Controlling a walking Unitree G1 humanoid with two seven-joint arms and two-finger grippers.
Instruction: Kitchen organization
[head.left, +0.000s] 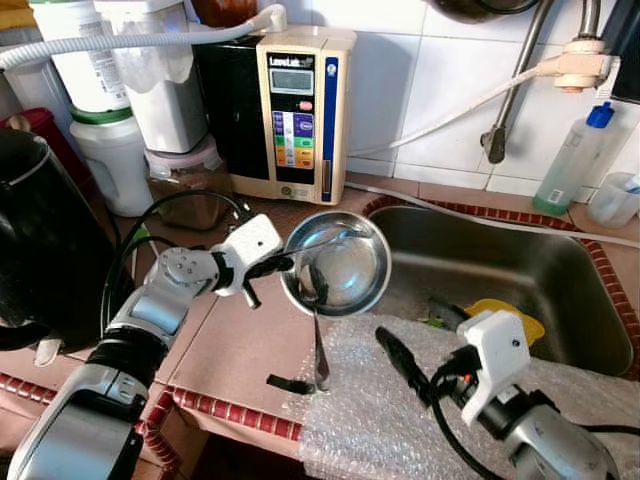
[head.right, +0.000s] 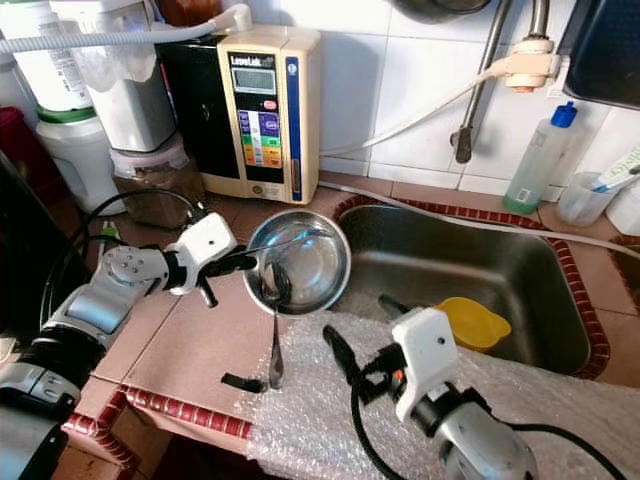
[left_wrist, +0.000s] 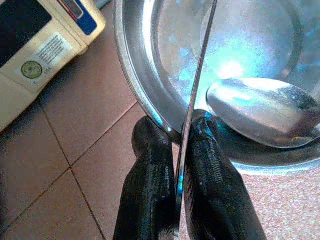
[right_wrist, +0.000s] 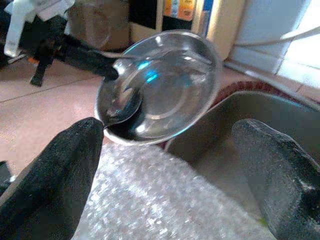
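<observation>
My left gripper (head.left: 283, 266) is shut on the thin metal handle of a utensil that reaches into a shiny steel bowl (head.left: 345, 262) on the tiled counter, just left of the sink (head.left: 500, 265). In the left wrist view both fingers (left_wrist: 150, 185) pinch the thin handle. A metal spoon (head.left: 320, 345) rests with its head inside the bowl (right_wrist: 165, 90), and its handle hangs down over the edge. My right gripper (head.left: 425, 340) stands open above the bubble wrap (head.left: 400, 425), a little in front of the bowl, with nothing between its fingers (right_wrist: 55, 185).
A yellow item (head.left: 505, 320) lies in the sink. A water ionizer (head.left: 300, 110), white filter canisters (head.left: 110, 130) and a black kettle (head.left: 40, 240) crowd the back left. A blue-capped bottle (head.left: 570, 165) stands at the back right. A small black piece (head.left: 290, 384) lies on the counter.
</observation>
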